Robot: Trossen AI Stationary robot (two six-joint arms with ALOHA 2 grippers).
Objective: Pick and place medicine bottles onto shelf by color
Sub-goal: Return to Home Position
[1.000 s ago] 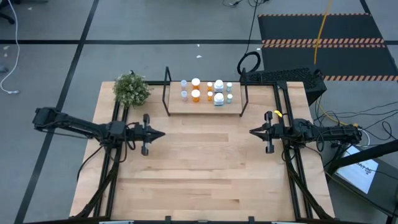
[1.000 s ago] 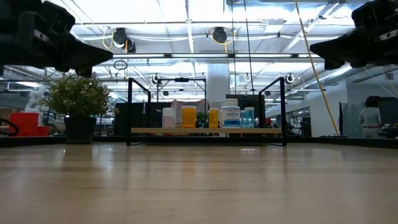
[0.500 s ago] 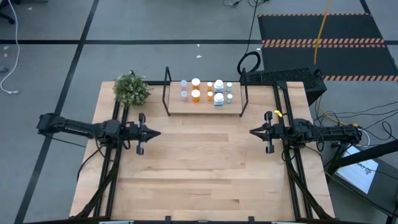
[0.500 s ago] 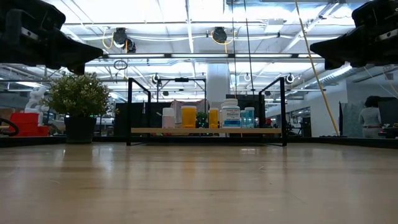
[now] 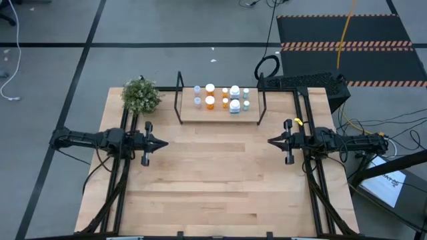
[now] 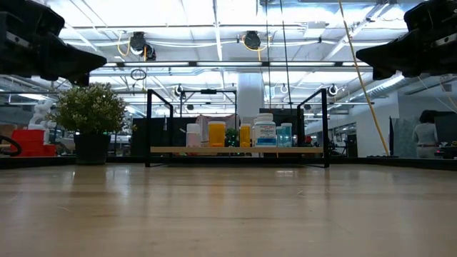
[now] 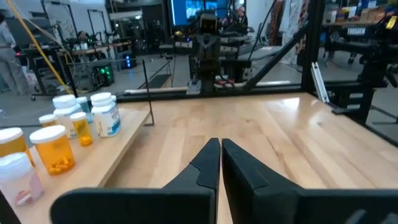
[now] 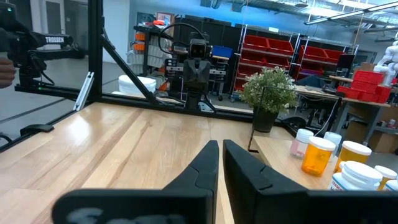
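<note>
Medicine bottles (image 5: 235, 105) were not in any jaws. The left gripper (image 5: 162, 143) had its two fingers (image 7: 205, 163) pressed close together with nothing between them. The right gripper (image 5: 271, 141) was the same, fingers (image 8: 239, 163) closed up and empty.

Both grippers hung above the table (image 5: 220, 187), as the low view showed. The left one was over the left side and pointed right. The right one was over the right side and pointed left. So they faced each other across a wide bare strip of wood.

From the left jaws, the bottles were farther back and off to the right. From the right jaws, they were farther back and off to the left. The right gripper looked a little nearer to them, but not by much. Both were well apart from the shelf (image 5: 200, 115).

All the bottles I could see stood upright on the shelf at the far side of the table, caps up. They were lined up by color: pale ones on the left, then orange ones, then white ones, then greenish ones on the right. None was seen on the table.

A small green plant (image 5: 141, 95) sat just left of the shelf.

I think the sorting was done. The arms only needed to draw back toward their own sides, away from the shelf, and nothing stood in their way.
</note>
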